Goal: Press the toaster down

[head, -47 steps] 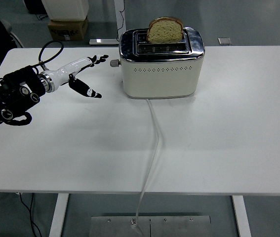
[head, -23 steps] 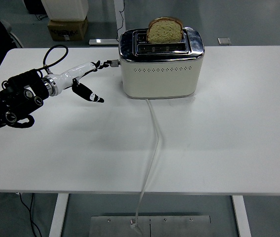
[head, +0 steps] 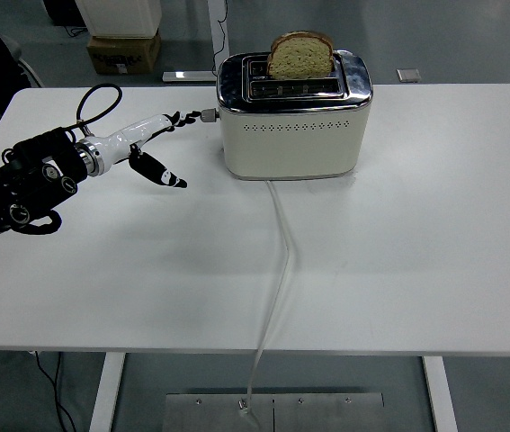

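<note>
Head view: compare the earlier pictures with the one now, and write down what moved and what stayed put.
The left hand moved right across the table toward the toaster, so its fingertips now reach the lever on the toaster's left side. It holds nothing. The lever is not pressed; the bread sticks up as before. The toaster and its cord have not moved.

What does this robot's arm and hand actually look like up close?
Only the left arm shows. It is bulky and black, built of rounded joint housings with small silver discs and screws. A black cable loops up above the wrist. The left hand is slim, with a glossy white shell, a metal wrist ring and thin fingers tipped in black.
</note>
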Controlling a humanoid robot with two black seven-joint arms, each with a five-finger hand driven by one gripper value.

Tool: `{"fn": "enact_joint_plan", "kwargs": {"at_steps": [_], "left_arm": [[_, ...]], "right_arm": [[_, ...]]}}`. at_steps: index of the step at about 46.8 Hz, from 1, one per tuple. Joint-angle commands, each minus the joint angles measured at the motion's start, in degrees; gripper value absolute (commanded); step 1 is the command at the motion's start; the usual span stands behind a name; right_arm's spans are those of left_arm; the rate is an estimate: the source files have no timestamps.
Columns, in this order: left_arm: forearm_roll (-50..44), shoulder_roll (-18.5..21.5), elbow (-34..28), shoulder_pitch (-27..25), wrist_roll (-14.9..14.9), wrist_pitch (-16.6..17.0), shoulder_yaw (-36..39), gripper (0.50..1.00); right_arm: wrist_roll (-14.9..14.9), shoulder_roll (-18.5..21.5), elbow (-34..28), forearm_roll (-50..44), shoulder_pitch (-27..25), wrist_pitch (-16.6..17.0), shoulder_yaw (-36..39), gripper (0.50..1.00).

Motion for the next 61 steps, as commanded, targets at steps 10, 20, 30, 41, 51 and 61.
{"fn": "enact_joint_plan", "kwargs": {"at_steps": [10,20,30,41,51,61], "left_arm": [[-0.03,-0.44,0.86,0.01,0.0,-0.53,-0.01,1.0],[-0.29,-0.79,0.86,0.01,0.0,-0.53,-0.1,1.0],[-1.17,-0.26,0.86,-0.35,0.0,-0.53,-0.18,1.0],[-1.08,-1.31,0.86,-0.43,0.0,-0.53,-0.18,1.0],[-0.73,-3.07,1.82,-0.52,0.0,-0.53,-0.1,1.0],[-0.73,-4.57,3.15,-0.43,0.0,-0.62,0.08,1.0]], "right_arm": [[-0.03,0.0,0.0,0.0,0.0,0.0,0.01,1.0],[0.05,0.0,0.0,0.0,0.0,0.0,0.01,1.0],[0.05,0.0,0.0,0.0,0.0,0.0,0.01,1.0],[-0.03,0.0,0.0,0.0,0.0,0.0,0.01,1.0],[0.05,0.0,0.0,0.0,0.0,0.0,0.01,1.0],[-0.03,0.0,0.0,0.0,0.0,0.0,0.01,1.0]]}}
